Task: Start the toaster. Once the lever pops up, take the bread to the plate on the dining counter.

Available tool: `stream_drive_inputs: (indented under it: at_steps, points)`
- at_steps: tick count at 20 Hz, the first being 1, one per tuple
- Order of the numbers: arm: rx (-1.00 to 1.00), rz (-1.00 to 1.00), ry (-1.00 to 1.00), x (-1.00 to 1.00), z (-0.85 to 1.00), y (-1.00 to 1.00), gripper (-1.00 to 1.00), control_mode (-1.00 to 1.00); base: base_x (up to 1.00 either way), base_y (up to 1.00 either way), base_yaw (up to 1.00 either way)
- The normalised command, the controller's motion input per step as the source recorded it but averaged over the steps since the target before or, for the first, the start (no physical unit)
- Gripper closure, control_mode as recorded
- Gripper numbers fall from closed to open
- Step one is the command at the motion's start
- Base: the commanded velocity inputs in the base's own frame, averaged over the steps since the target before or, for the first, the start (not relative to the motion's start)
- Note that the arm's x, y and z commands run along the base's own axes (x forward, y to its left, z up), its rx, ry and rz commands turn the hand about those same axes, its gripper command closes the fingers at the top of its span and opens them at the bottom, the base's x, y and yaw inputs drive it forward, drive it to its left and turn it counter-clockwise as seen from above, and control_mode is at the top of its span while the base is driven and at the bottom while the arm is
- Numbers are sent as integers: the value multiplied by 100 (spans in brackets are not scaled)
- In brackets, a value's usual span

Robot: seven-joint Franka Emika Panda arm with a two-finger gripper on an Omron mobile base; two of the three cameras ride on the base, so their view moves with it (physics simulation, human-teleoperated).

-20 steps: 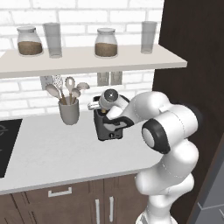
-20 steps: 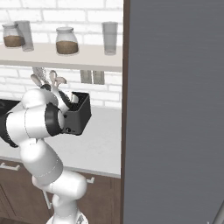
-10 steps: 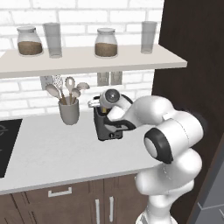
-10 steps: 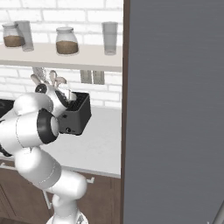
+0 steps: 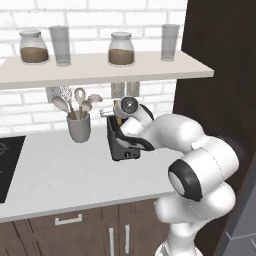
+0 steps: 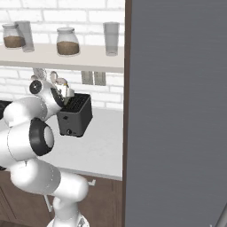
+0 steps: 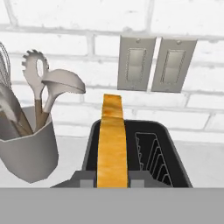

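I count one toaster on the white table, dark grey and boxy, standing near the brick wall just right of the one grey utensil cup. From my hand camera the toaster has two slots: the left one holds the single slice of bread, crust edge up and sticking well above the rim, and the right one shows its bare wire guides. My end effector sits right over the bread, with one fingertip on each side of the near end of the crust; the jaws are closed in on the bread, pinching it between them. In the left base view the hand hangs over the top of the toaster, and the bread peeks out just under it. From the right base view I see the toaster with one small round knob low on its front face, and the arm reaching in from the left above it.

The cup holds several utensils; I can make out a slotted spoon, a ladle and part of a whisk. Behind the toaster are two light switches, side by side. The shelf above carries four items: two lidded jars with brown contents and two clear glasses.
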Motion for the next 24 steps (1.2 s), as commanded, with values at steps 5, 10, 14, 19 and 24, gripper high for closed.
stream_drive_inputs:
  at_steps: [5,10,14,19,24]
  points:
    - [0,0,0,-54,13,-14,100,-100,0,0,0]
    - [0,-2,2,-38,43,-23,100,-100,0,0,0]
    - [0,0,14,-50,36,-39,100,-100,0,0,0]
    - [3,0,19,-71,11,-50,100,-100,0,0,0]
    - [2,0,4,-79,0,-52,100,-100,0,0,0]
